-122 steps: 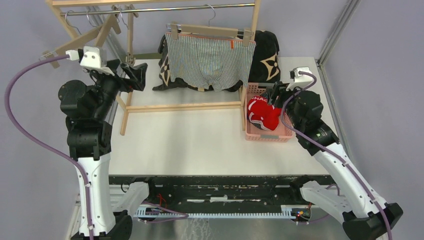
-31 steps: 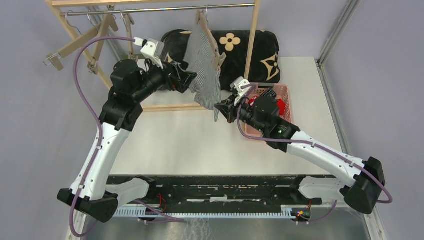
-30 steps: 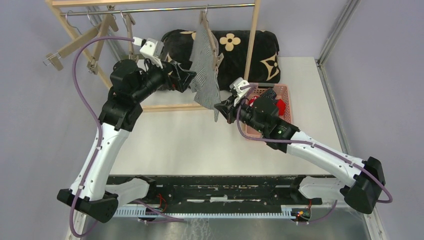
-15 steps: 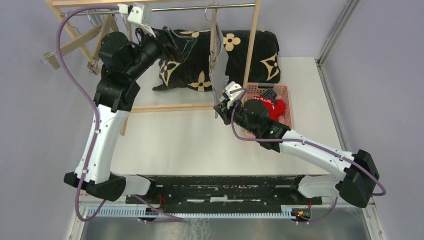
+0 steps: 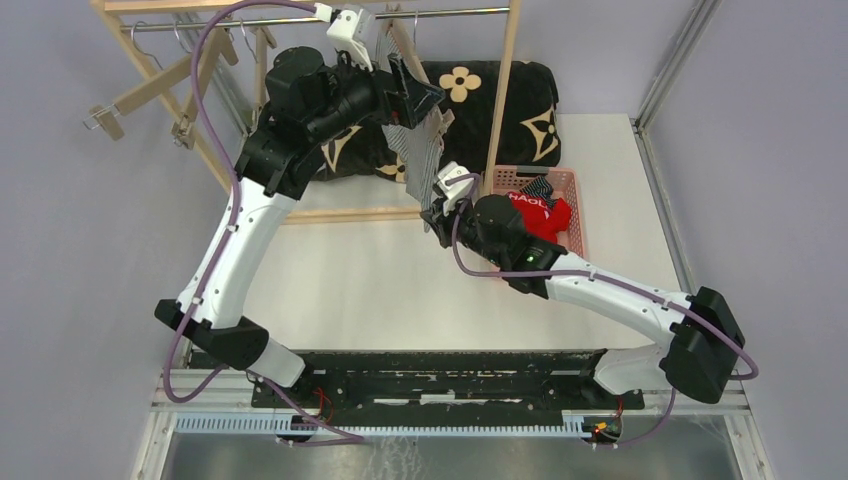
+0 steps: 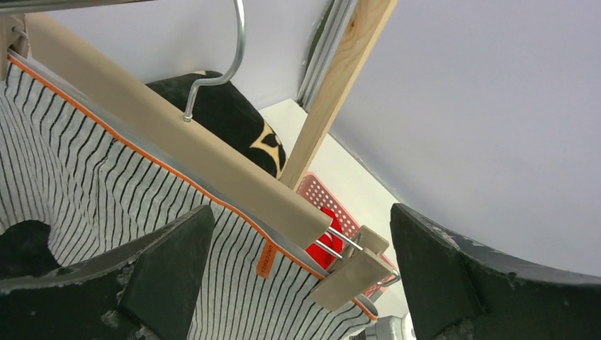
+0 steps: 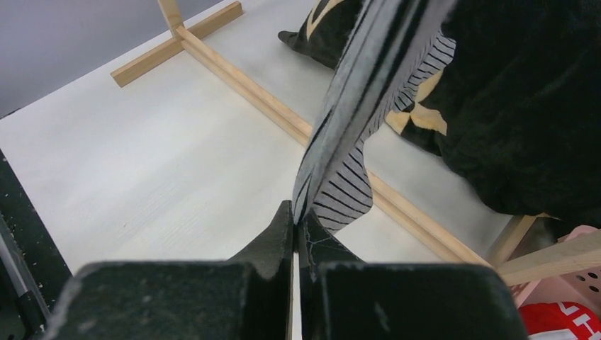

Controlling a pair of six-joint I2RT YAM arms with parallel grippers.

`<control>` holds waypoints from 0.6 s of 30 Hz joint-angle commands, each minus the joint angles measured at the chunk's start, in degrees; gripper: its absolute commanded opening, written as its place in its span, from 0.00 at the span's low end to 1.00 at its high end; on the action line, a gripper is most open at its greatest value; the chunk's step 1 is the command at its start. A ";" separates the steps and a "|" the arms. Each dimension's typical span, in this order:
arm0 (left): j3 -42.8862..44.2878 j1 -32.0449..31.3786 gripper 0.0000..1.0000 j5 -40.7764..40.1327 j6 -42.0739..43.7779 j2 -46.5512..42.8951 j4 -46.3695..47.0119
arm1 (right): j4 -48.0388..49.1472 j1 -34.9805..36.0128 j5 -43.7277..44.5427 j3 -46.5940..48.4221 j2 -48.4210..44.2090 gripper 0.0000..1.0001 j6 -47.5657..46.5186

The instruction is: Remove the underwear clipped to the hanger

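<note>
The grey-and-white pinstriped underwear (image 5: 424,150) hangs from a wooden clip hanger (image 6: 177,142) on the rail, turned edge-on to the top camera. One wooden clip (image 6: 354,273) pinches its orange-edged waistband. My left gripper (image 5: 425,100) (image 6: 301,234) is open, with that clip and the hanger's end between its wide-spread fingers, touching neither. My right gripper (image 5: 432,215) (image 7: 295,212) is shut on the lower hem of the underwear (image 7: 340,191), low over the table. The red underwear (image 5: 540,215) and the dark striped underwear (image 5: 537,187) lie in the pink basket (image 5: 572,190).
A black floral cushion (image 5: 480,90) leans behind the rack. The rack's wooden upright (image 5: 505,90) stands just right of the hanger, and its base bar (image 7: 269,106) runs across the table. Empty wooden hangers (image 5: 150,85) hang at the rail's left end.
My left arm has swung right along the rail, from the left of the underwear to the hanger's clip end. The underwear twisted on its hook. My right gripper closed on the hem.
</note>
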 commanded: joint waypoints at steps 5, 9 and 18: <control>3.32 -1.73 0.99 -6.41 1.78 -0.69 -0.73 | 0.31 0.85 -0.25 2.31 1.89 0.02 -0.93; 2.93 -2.06 0.99 -8.80 1.67 0.12 -1.39 | 0.24 1.23 -0.65 2.60 2.02 0.01 -1.08; 4.55 -2.54 0.84 -15.91 3.87 2.32 -2.71 | 0.40 2.17 -1.32 3.16 2.26 0.05 -2.30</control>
